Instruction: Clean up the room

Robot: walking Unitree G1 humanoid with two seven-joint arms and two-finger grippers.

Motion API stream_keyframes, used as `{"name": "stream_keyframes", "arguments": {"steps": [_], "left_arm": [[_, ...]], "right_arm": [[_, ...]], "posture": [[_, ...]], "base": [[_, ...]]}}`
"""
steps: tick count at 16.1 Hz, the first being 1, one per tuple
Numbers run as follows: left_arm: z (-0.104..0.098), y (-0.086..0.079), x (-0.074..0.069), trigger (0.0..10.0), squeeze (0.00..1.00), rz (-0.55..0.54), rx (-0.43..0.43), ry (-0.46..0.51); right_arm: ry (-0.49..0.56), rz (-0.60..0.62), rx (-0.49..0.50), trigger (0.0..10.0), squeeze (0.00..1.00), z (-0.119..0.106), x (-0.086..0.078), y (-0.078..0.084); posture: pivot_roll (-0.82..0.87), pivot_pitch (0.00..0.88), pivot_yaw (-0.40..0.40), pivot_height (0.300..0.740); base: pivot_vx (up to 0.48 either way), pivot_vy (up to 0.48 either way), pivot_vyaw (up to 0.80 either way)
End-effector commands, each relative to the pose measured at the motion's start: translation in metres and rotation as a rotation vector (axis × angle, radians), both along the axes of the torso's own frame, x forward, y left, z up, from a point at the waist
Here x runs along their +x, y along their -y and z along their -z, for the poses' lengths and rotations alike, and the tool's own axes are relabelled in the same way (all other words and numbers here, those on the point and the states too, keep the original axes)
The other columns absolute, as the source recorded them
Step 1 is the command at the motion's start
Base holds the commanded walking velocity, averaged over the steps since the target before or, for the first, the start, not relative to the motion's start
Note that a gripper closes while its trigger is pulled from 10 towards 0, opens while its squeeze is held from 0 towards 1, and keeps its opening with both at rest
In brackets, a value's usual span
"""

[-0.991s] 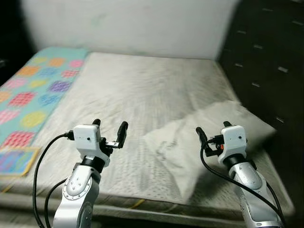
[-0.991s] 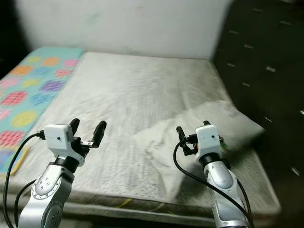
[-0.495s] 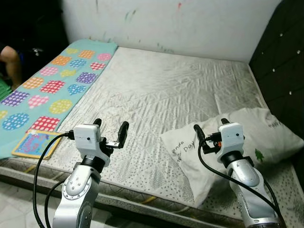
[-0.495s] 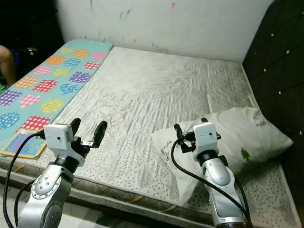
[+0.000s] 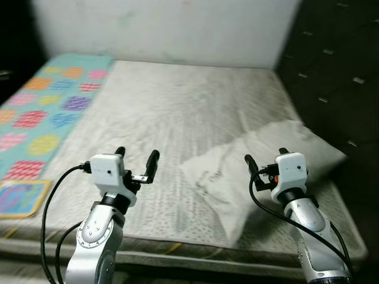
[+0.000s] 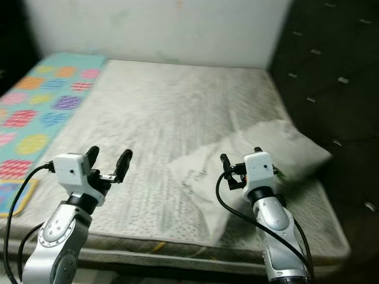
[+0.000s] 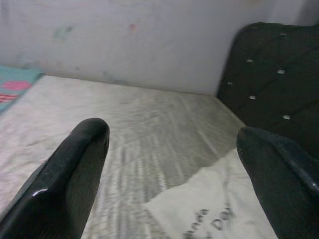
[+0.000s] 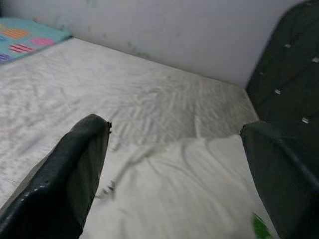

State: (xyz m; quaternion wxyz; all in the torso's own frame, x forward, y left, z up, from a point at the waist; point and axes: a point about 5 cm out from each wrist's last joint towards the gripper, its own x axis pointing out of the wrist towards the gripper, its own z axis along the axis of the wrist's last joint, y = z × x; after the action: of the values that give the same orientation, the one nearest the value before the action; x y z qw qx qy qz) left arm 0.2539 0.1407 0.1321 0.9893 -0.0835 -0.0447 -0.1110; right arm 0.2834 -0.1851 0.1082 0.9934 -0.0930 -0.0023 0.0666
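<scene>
A white pillow (image 5: 254,168) with dark lettering lies crumpled on the right part of a bare grey-white mattress (image 5: 160,112). My left gripper (image 5: 137,155) is raised over the mattress's front edge, open and empty. My right gripper (image 5: 265,156) hovers over the pillow's near side, open, holding nothing. The left wrist view looks between its fingertips (image 7: 75,159) across the mattress to the pillow (image 7: 214,214). In the right wrist view the pillow (image 8: 169,189) lies close below the open fingers (image 8: 75,164).
A teal mat (image 5: 41,112) with coloured circles covers the mattress's left side, and a flat colourful book (image 5: 15,198) lies at its near end. A dark tufted headboard (image 5: 337,71) stands along the right. A white wall (image 5: 166,29) runs behind the bed.
The whole view has swung to the right and gone blurry, so the camera moved. Both arms keep the same raised pose with fingers open.
</scene>
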Motion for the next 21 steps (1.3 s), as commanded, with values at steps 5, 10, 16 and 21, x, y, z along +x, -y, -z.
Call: {"name": "stream_keyframes", "arguments": {"steps": [5,10,16,21], "left_arm": [[0.0005,-0.0009,-0.0003,10.0,0.0,0.004,0.004,0.006],[0.0014,-0.0007,0.0001,10.0,0.0,0.002,0.004,0.0],[0.0021,-0.0002,0.0006,10.0,0.0,-0.007,0.003,-0.007],[0.0025,0.0001,0.0009,10.0,0.0,-0.005,0.003,-0.01]], "right_arm": [[0.015,0.001,0.005,10.0,0.0,-0.0034,0.002,0.0006],[0.017,0.002,0.007,10.0,0.0,-0.0035,0.0018,0.0009],[0.019,0.001,0.005,10.0,0.0,-0.0042,0.002,0.0014],[0.015,0.004,0.006,10.0,0.0,-0.0034,0.0018,0.0019]], "posture": [[-0.07,0.0,-0.022,0.74],[-0.08,0.0,-0.021,0.74],[-0.07,0.0,-0.022,0.74],[-0.08,0.0,-0.02,0.74]], "base": [[0.163,0.0,0.0],[0.108,0.0,-0.56],[0.0,0.0,0.0],[0.0,0.0,-0.25]]}}
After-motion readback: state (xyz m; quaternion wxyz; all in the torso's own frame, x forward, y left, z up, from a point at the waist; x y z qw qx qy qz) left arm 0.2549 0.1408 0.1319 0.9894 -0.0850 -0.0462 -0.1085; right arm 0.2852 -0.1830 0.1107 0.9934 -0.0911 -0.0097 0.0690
